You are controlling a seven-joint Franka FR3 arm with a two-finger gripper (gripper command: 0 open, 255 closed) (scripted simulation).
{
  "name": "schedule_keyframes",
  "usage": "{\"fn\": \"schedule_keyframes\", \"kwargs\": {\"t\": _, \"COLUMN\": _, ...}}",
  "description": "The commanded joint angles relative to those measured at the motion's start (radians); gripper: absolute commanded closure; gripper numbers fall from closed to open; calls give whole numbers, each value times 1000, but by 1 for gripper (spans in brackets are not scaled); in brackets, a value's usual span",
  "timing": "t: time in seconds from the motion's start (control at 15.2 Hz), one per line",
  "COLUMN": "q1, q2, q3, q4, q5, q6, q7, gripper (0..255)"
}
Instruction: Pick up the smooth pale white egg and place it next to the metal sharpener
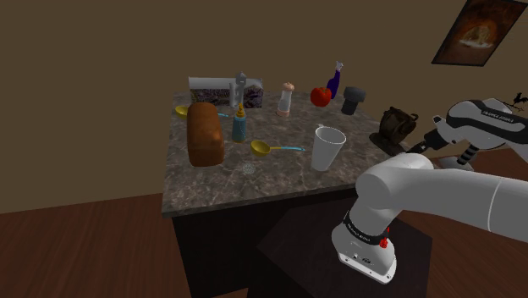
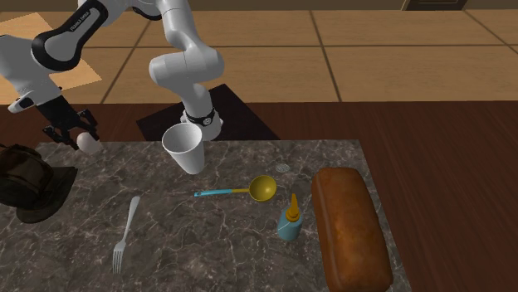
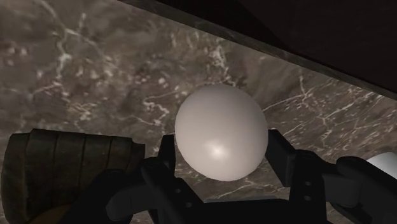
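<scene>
A smooth white egg point(image 3: 221, 132) sits between my gripper's point(image 3: 221, 153) two black fingers point(image 3: 167, 151), which clasp it on both sides just above the marble counter point(image 3: 95, 76) near its edge. In the second exterior view the egg point(image 2: 88, 143) and gripper point(image 2: 79, 135) hang over the counter's near-stand corner, beside the dark brown metal sharpener. A small round clear disc lies near the counter's edge between the white cup and the bread; it is also in the shoulder view.
A white cup point(image 2: 184, 149), yellow spoon point(image 2: 261, 188), blue bottle with a yellow cap point(image 2: 289, 220), bread loaf point(image 2: 349, 224) and fork point(image 2: 124, 236) lie on the counter. Along the back stand an apple point(image 1: 320, 96), a shaker point(image 1: 286, 100) and bottles.
</scene>
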Motion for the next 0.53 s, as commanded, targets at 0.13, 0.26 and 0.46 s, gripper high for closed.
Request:
{"fn": "schedule_keyframes", "kwargs": {"t": 0.13, "q1": 0, "q2": 0, "q3": 0, "q4": 0, "q5": 0, "q6": 0, "q7": 0, "gripper": 0}}
{"fn": "schedule_keyframes", "kwargs": {"t": 0.26, "q1": 0, "q2": 0, "q3": 0, "q4": 0, "q5": 0, "q6": 0, "q7": 0, "gripper": 0}}
{"fn": "schedule_keyframes", "kwargs": {"t": 0.46, "q1": -19, "q2": -4, "q3": 48, "q4": 41, "q5": 35, "q6": -62, "q7": -14, "gripper": 0}}
